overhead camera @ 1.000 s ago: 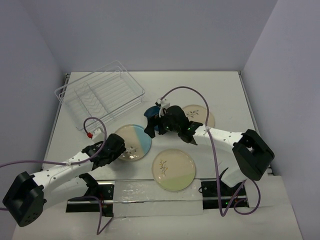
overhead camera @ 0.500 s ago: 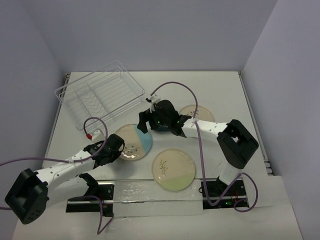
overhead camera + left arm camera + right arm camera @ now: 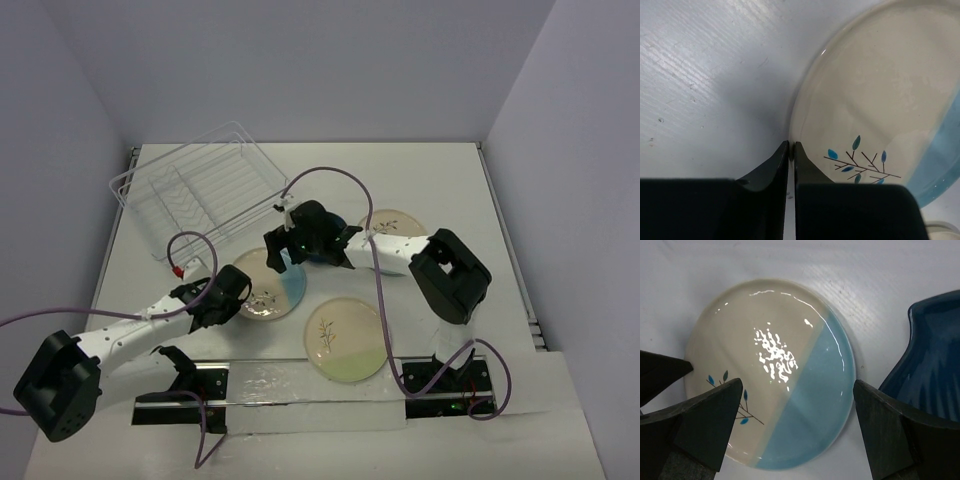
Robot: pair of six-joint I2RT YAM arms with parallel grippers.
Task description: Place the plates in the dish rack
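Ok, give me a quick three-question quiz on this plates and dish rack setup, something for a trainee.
1. True or false: the dish rack already holds a plate.
2. In the right wrist view, which plate shows between the open right fingers? A the teal leaf plate, B a beige-and-blue plate, C the cream-and-green plate.
3. How many plates lie on the table?
Key: 1 false; 2 B; 3 four.
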